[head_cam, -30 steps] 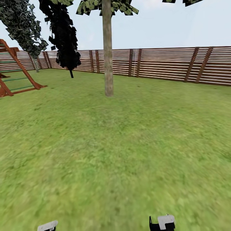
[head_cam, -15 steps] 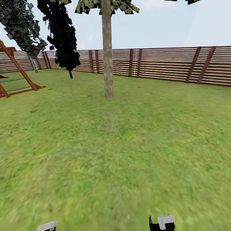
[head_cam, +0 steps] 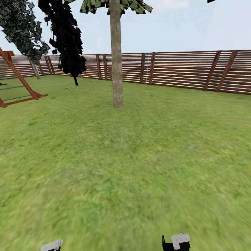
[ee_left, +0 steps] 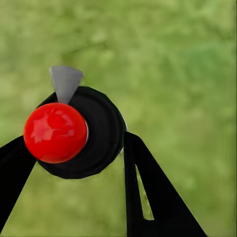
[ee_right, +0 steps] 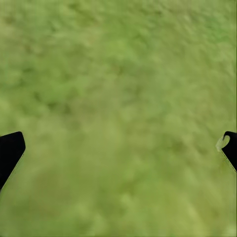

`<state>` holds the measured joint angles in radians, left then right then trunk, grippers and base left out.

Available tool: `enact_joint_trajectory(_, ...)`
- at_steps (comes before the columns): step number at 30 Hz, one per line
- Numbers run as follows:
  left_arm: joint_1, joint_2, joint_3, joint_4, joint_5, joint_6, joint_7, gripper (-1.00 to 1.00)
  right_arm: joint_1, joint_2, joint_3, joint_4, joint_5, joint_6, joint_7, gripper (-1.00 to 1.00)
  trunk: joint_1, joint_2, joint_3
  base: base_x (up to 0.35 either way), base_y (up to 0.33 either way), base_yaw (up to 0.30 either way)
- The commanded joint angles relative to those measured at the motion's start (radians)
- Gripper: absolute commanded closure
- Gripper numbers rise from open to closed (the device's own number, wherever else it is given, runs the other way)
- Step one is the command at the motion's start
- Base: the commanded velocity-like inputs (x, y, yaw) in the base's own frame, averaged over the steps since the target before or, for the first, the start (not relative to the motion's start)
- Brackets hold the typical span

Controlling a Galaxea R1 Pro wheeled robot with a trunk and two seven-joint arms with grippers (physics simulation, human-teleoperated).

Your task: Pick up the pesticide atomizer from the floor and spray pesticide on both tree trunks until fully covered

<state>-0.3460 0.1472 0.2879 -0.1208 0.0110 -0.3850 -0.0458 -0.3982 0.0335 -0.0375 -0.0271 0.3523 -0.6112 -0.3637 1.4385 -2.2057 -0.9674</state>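
Note:
The pesticide atomizer [ee_left: 94, 133], a round black body with a red ball top and a grey nozzle, sits between the black fingers of my left gripper [ee_left: 76, 138], which is shut on it above the grass floor [head_cam: 132, 167]. My right gripper [ee_right: 121, 143] hangs open over bare grass, nothing between its fingers. In the head view the left gripper [head_cam: 51, 245] and the right gripper [head_cam: 177, 241] just peek in at the bottom edge. One tree stands ahead, and its thick grey-brown trunk [head_cam: 116, 62] is several metres away across the lawn.
A brown slatted fence [head_cam: 181, 69] rings the lawn at the back. A near-black thin-trunked tree [head_cam: 68, 38] and a grey-leaved one [head_cam: 21, 24] stand at the far left. A red-brown wooden play frame [head_cam: 17, 83] stands at the left edge.
The whole head view has shifted slightly: the trunk's base sits a little lower and the play frame has slid left, so the camera has moved. Both grippers keep their places.

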Motion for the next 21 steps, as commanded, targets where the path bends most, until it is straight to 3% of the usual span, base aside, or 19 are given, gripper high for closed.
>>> enact_joint_trajectory(1,-0.001,0.0,0.005,0.001,0.001,-0.003,-0.005,1.0,-0.001,0.0,-0.004,0.001,0.011,-0.001,-0.008,-1.0,0.0,0.0,-0.001,0.34,0.0,0.0)
enact_joint_trajectory(21,-0.001,0.0,0.005,0.001,0.001,-0.003,-0.005,1.0,-0.001,0.0,-0.004,0.001,0.011,-0.001,-0.008,-1.0,0.0,0.0,-0.001,0.34,0.0,0.0)
